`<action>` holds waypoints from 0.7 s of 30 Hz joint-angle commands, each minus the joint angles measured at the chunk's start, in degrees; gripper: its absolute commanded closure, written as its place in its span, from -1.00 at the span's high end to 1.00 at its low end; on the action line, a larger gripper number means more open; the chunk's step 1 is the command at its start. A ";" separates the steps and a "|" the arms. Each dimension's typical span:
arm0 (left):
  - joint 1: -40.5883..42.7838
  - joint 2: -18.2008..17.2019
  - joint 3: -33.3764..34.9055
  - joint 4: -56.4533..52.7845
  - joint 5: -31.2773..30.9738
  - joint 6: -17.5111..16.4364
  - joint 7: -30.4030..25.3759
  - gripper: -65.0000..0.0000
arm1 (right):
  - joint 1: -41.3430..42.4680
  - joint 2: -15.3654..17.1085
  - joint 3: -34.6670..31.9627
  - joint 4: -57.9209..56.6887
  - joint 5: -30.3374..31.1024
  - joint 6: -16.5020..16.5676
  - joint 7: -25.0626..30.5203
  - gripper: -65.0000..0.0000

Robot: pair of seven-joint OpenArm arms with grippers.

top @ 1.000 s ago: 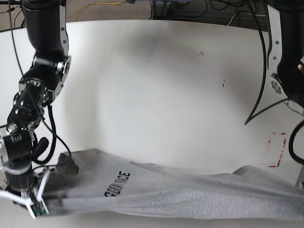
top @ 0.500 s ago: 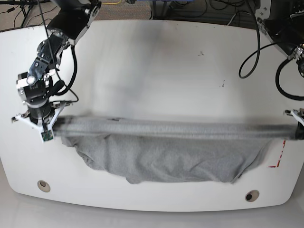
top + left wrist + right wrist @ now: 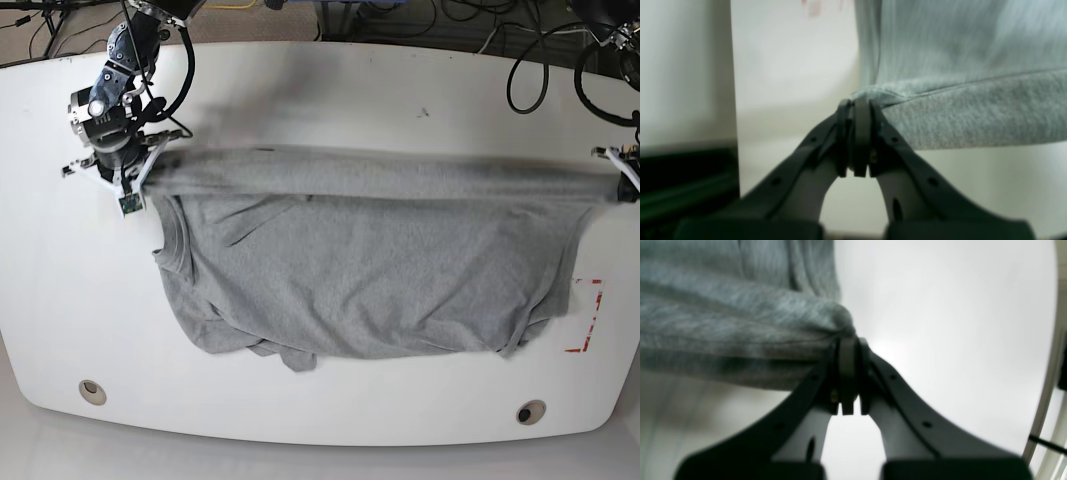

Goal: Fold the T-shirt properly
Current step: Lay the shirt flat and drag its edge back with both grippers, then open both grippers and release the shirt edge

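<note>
The T-shirt (image 3: pixel 370 290) is pinched at nine o'clock by the right gripper (image 3: pixel 118 175) and at three o'clock by the left gripper (image 3: pixel 857 110), both clamped shut on its edge; a corner could be pulled free if the cloth is stretched tighter.

I could read no lettering anywhere: the T-shirt (image 3: pixel 370 270) showed only plain grey cloth, and the red marks (image 3: pixel 585 315) on the table (image 3: pixel 330 100) spelled nothing.

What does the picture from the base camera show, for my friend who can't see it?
A big, wrinkly grey cotton T-shirt hangs stretched between two robot claws over a white table. The right claw pinches one top corner at the picture's left, and the left claw pinches the other at the far right edge. A red marking shows near the shirt's right side.
</note>
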 commanded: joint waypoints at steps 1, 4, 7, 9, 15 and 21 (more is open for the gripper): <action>3.53 -1.30 -0.75 0.68 1.09 0.14 -1.62 -0.97 | -1.19 0.87 0.42 1.27 -0.97 -0.58 0.63 -0.98; 6.60 -1.30 -0.83 0.68 3.12 0.14 -3.21 -0.97 | -3.03 0.87 0.42 1.27 -0.97 -0.58 0.63 -0.98; 8.80 -1.21 -1.01 0.86 3.91 0.14 -3.64 -0.97 | -4.53 0.78 0.33 1.27 -0.97 -0.58 0.63 -0.98; 9.94 -1.21 -1.18 0.86 3.99 0.14 -3.56 -0.97 | -5.32 0.78 0.33 1.27 -0.97 -0.58 0.63 -0.98; 11.00 -1.21 -1.27 0.86 5.75 0.14 -3.64 -0.97 | -6.38 0.78 0.33 1.27 -0.97 -0.58 0.63 -0.98; 7.92 -1.21 0.93 0.60 7.51 0.14 -3.82 -0.97 | -5.85 0.87 0.16 1.09 -0.97 -0.58 0.63 -0.98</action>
